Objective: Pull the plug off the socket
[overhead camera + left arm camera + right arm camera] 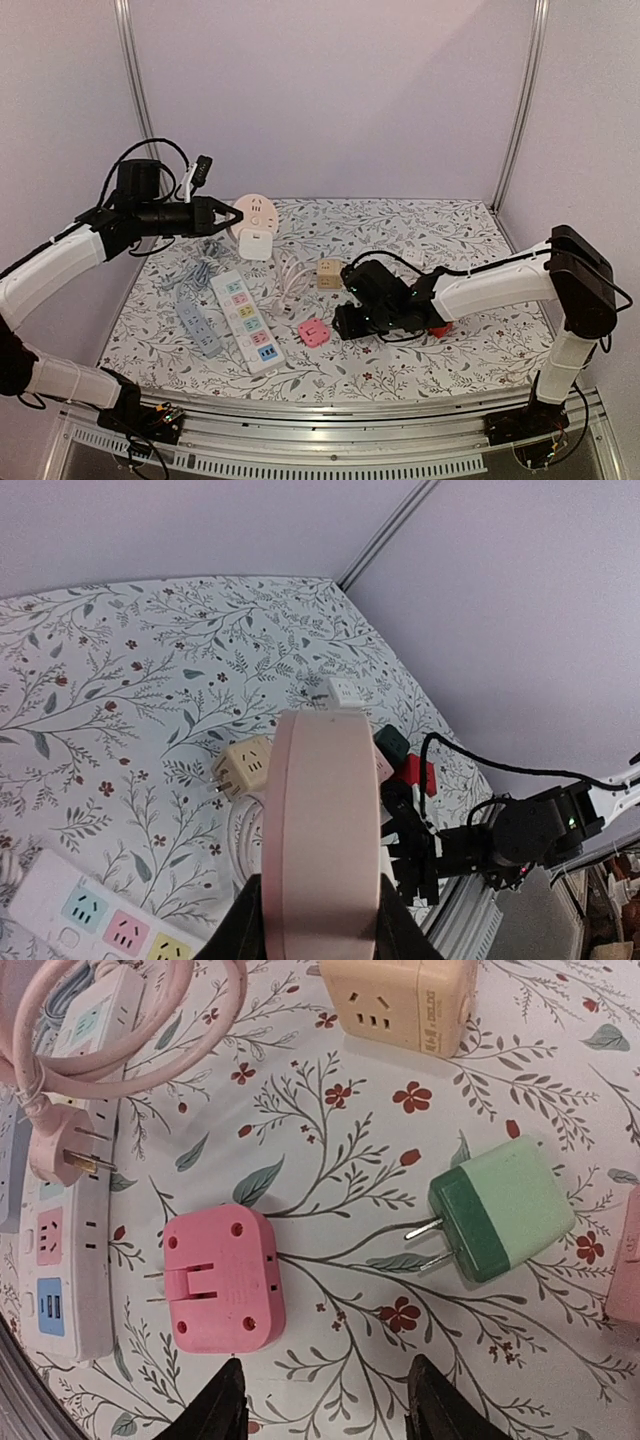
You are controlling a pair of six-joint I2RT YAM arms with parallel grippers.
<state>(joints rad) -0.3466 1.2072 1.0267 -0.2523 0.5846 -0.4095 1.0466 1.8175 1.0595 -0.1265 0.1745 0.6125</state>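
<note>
**Pink held high, green let go**

Nearest, the right end effector [326, 1385] hangs released and empty over the tabletop [560, 1360]. The green plug [500, 1215] lies loose there, prongs bare. Farther back, the left end effector [228, 215] clamps the pale pink round socket [256, 210] aloft, probably to brace it. A white plug [256, 245] sits against it.
</note>
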